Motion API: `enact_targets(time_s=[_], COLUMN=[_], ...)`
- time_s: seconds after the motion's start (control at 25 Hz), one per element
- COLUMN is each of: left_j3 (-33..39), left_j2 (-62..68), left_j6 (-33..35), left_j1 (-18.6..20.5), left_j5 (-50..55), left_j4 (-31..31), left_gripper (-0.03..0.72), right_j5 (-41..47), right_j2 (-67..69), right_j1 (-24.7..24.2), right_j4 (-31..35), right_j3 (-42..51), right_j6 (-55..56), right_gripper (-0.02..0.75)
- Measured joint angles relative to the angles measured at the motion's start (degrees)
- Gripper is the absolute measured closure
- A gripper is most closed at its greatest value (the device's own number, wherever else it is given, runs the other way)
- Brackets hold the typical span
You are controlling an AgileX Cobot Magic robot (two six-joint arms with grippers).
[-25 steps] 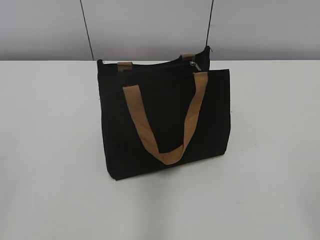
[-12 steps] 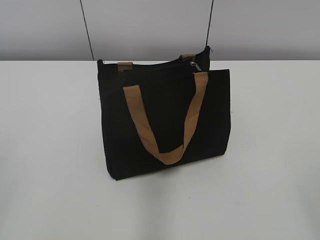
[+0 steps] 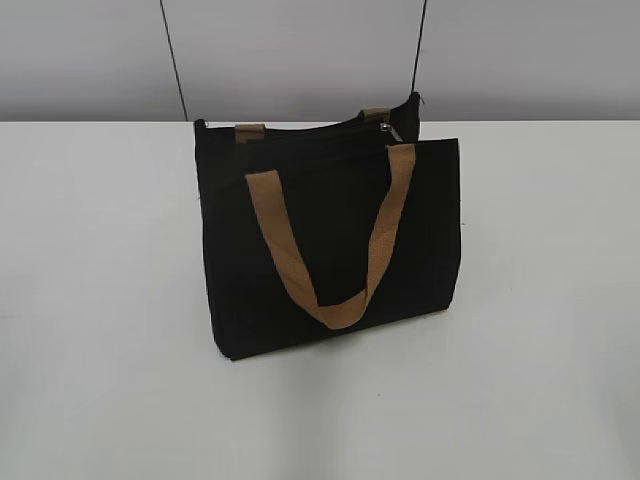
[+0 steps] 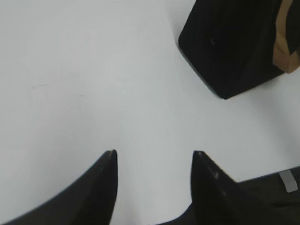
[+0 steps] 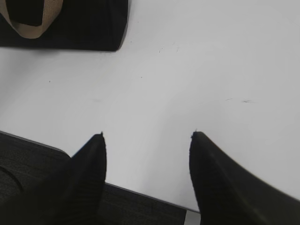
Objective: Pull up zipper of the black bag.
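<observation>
Hovering above the near edge of the white table (image 3: 110, 300), both grippers hang over bare surface and hold nothing. Left gripper (image 4: 153, 152): jaws spread wide, white tabletop visible in the gap; nothing between the fingertips (image 4: 111, 154). Right gripper (image 5: 147, 134): jaws likewise wide apart and unloaded, table edge visible beneath them. Neither gripper appears in the exterior view.

Left wrist view: a lower corner of the black bag (image 3: 330, 240) sits at about 1 o'clock from the left gripper, well apart from it, with a sliver of tan strap at the frame's right edge. Right wrist view: the bag's bottom edge lies at about 11 o'clock from the right gripper, well apart, with the hanging loop of the front tan handle (image 3: 330, 250) at the top left corner.

Exterior view: bag stands upright near the table's middle, turned slightly, its broad face toward the camera. Front handle droops down over that face in a U. Rear tan handle (image 3: 250, 131) shows only as two short stubs behind the top edge. The zipper (image 3: 393, 131), a small silvery slider, sits at the right end of the top edge, roughly 1 o'clock from the bag's centre. Behind the table, a grey wall (image 3: 300, 50) with two thin dark cables (image 3: 174, 60).
</observation>
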Motion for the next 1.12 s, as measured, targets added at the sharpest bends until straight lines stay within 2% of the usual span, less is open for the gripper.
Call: enact_targets(time_s=[0.16, 0.52, 0.72, 1.12], left_j3=[0.0, 0.0, 0.0, 0.0], left_j2=[-2.0, -9.6, -11.5, -11.7], left_j6=[0.0, 0.0, 0.0, 0.0], left_j1=[2.8, 12.0, 16.5, 17.2], left_j5=[0.0, -0.1, 0.0, 0.0], left_j4=[0.0, 0.0, 0.0, 0.0], left_gripper=[0.307, 0.307, 0.307, 0.307], right_j5=[-0.1, -0.1, -0.1, -0.1], right_j2=[-1.4, -5.7, -5.7, -5.7], right_j1=[-1.4, -9.9, -10.6, -10.7], right_j4=[0.0, 0.2, 0.2, 0.3], right_j3=[0.0, 0.0, 0.0, 0.0], right_j6=[0.0, 0.0, 0.0, 0.1], right_gripper=[0.296, 0.296, 0.296, 0.296])
